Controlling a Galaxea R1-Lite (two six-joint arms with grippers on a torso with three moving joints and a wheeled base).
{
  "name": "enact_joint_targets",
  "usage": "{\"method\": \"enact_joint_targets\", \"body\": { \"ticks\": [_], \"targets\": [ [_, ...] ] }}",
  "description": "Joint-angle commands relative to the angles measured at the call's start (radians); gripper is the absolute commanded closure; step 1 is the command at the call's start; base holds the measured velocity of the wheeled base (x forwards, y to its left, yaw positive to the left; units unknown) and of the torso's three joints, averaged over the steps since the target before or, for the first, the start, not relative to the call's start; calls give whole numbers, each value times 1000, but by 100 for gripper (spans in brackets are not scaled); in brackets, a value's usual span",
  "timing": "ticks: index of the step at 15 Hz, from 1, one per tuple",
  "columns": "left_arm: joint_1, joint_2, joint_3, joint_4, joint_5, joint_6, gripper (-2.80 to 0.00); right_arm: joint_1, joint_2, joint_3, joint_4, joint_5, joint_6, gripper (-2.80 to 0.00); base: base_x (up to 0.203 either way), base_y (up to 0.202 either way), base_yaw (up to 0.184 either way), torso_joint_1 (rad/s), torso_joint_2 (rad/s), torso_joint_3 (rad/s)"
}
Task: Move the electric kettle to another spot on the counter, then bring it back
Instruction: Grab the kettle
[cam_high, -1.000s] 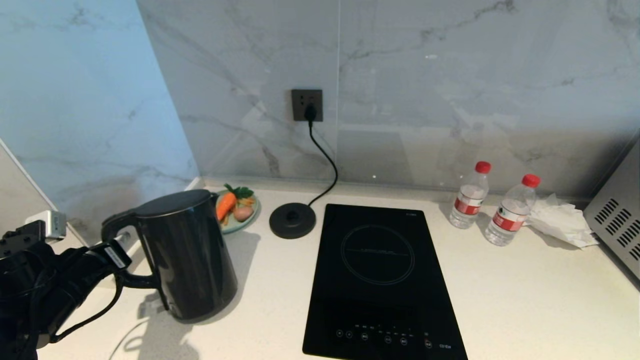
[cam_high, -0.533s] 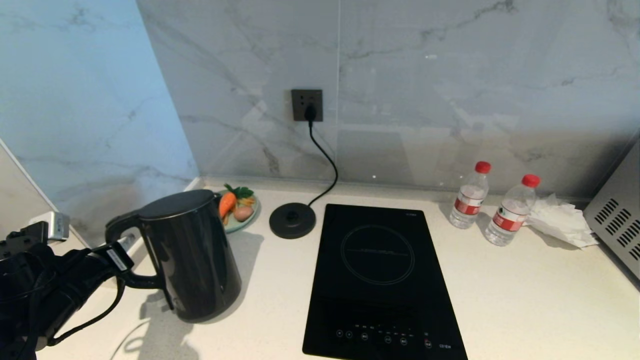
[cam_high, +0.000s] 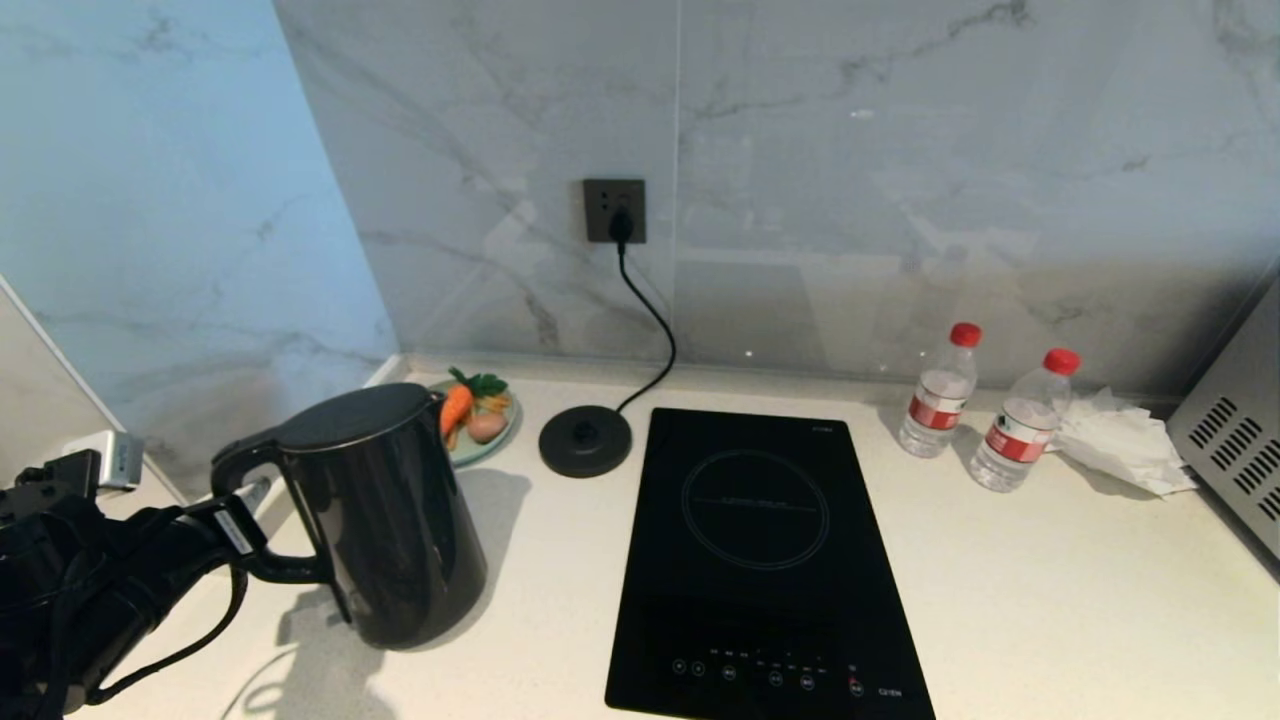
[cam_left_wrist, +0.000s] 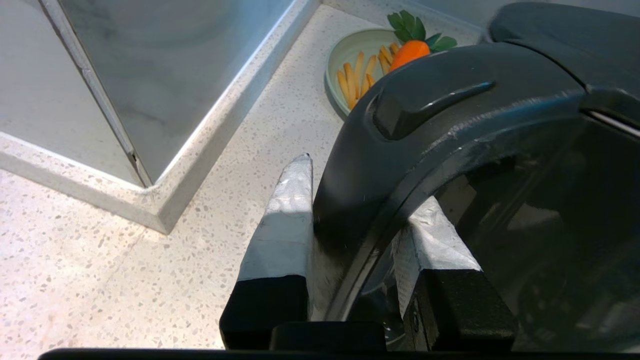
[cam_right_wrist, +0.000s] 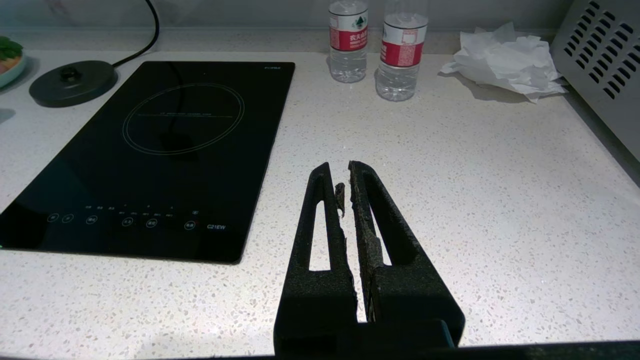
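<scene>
Left gripper (cam_left_wrist: 350, 220) clamped on the loop handle of the electric kettle (cam_high: 385, 515), left of the induction hob (cam_high: 765, 560); right gripper (cam_right_wrist: 345, 187) closed, empty.

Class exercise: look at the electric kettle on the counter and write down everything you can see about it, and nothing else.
The electric kettle is a tall, glossy black cylinder, plastic by its look, with a flat lid, a small spout at the rim facing the carrot plate, and a black loop handle. It stands upright, tilted slightly if at all, near the counter's left corner, off its round base disc. The left gripper is clamped on the handle, one taped finger on either side. Whether its bottom touches the counter is unclear.
</scene>
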Motion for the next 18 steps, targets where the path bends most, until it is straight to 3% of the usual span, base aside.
{"method": "enact_joint_targets", "body": {
  "ticks": [1,2,13,16,18],
  "targets": [
    [1,2,3,-7,0,2,0,0,0,0,-1,0,0,0,0,0,0,0,0,0],
    [1,2,1,-7,1,0,-280,0,0,0,-1,0,0,0,0,0,0,0,0,0],
    [21,60,-41,-7,-10,-30,-280,0,0,0,-1,0,0,0,0,0,0,0,0,0],
    [63,128,-132,-7,-106,-35,-280,0,0,0,-1,0,0,0,0,0,0,0,0,0],
    [81,202,-231,-7,-133,-33,-280,0,0,0,-1,0,0,0,0,0,0,0,0,0]
  ]
}}
